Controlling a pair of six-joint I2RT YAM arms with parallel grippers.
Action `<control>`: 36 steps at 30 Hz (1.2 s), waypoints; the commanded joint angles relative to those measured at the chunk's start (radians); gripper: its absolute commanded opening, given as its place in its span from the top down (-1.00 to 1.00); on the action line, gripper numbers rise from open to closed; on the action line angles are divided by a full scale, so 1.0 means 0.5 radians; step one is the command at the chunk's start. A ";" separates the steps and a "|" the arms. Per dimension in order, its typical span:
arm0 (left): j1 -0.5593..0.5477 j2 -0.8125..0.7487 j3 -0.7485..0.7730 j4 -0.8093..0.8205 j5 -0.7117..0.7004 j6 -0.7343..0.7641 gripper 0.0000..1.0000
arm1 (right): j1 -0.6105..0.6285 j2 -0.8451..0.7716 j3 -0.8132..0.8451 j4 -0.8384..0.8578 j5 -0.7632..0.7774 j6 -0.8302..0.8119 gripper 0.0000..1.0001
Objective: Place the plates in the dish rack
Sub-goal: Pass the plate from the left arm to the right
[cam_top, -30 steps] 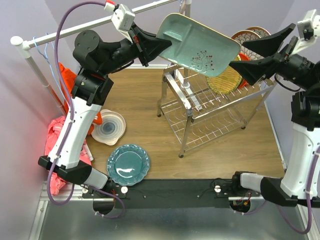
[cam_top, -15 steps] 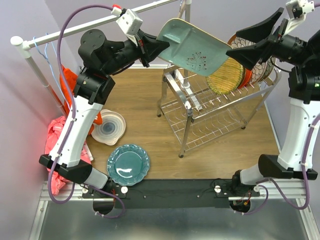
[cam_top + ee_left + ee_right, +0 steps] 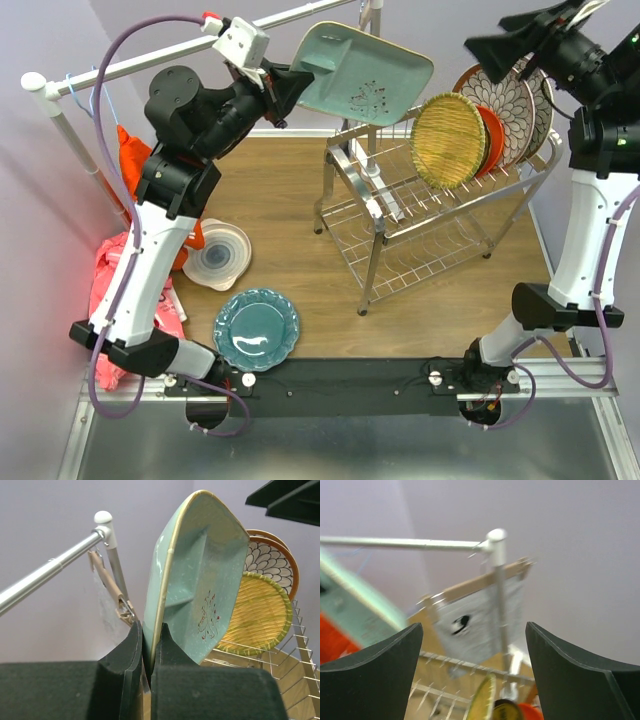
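Note:
My left gripper point(image 3: 288, 84) point(image 3: 150, 636) is shut on the rim of a pale teal rectangular plate point(image 3: 366, 74) point(image 3: 200, 570), holding it on edge in the air above the left end of the dish rack point(image 3: 400, 225). A yellow woven plate point(image 3: 448, 140) point(image 3: 257, 612), an orange plate point(image 3: 491, 135) and brown-rimmed floral plates point(image 3: 515, 98) point(image 3: 270, 560) stand upright in the rack's top tier. On the table lie a teal scalloped plate point(image 3: 257, 330) and a white-grey swirl plate point(image 3: 217, 255). My right gripper point(image 3: 505, 35) point(image 3: 472, 630) hangs open and empty high above the rack's right end.
A long white clothes rail point(image 3: 150, 60) point(image 3: 420, 543) runs along the back, with a grey cloth on a wooden hanger point(image 3: 107, 592) point(image 3: 480, 615). Red and orange cloths point(image 3: 120, 275) hang at the left wall. The rack's lower tier point(image 3: 430, 265) holds no plates.
The left gripper has drawn the pale teal plate leftward and slightly back. The right gripper has moved back, away from the yellow woven plate, at about the same height, still open.

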 commanded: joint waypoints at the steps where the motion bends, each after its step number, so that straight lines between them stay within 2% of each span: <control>1: 0.011 -0.182 0.007 0.306 -0.147 -0.015 1.00 | 0.009 -0.025 0.100 0.198 0.955 -0.128 -0.79; 4: 0.015 -0.192 -0.006 0.306 -0.144 -0.018 1.00 | 0.009 0.033 0.130 0.241 1.247 -0.257 -0.78; 7: 0.011 -0.179 -0.012 0.312 -0.135 -0.033 1.00 | 0.009 0.103 0.231 0.253 1.319 -0.389 -0.87; 9: 0.011 -0.173 0.004 0.315 -0.116 -0.042 1.00 | 0.009 0.101 0.223 0.253 1.145 -0.518 -1.00; 10: 0.011 -0.158 0.007 0.315 -0.110 -0.042 1.00 | 0.009 0.073 0.186 0.271 0.822 -0.579 -1.00; 12: 0.011 -0.140 0.031 0.306 -0.083 -0.042 1.00 | 0.009 -0.028 0.055 0.354 0.510 -0.558 -1.00; 13: 0.011 -0.115 0.046 0.294 -0.074 -0.030 1.00 | 0.009 -0.050 0.030 0.370 0.244 -0.528 -1.00; 22: 0.008 -0.008 0.184 0.180 0.006 0.114 1.00 | 0.009 -0.280 -0.234 0.370 -0.656 -0.482 -0.93; 26: -0.022 0.038 0.255 0.159 0.114 0.178 1.00 | 0.009 -0.240 -0.210 0.373 -0.890 -0.310 -0.91; 31: -0.083 0.084 0.316 0.155 0.190 0.209 1.00 | 0.009 -0.191 -0.146 0.370 -0.909 -0.169 -0.86; 36: -0.169 0.121 0.375 0.165 0.154 0.209 1.00 | 0.027 -0.243 -0.293 0.364 -0.897 -0.153 -0.79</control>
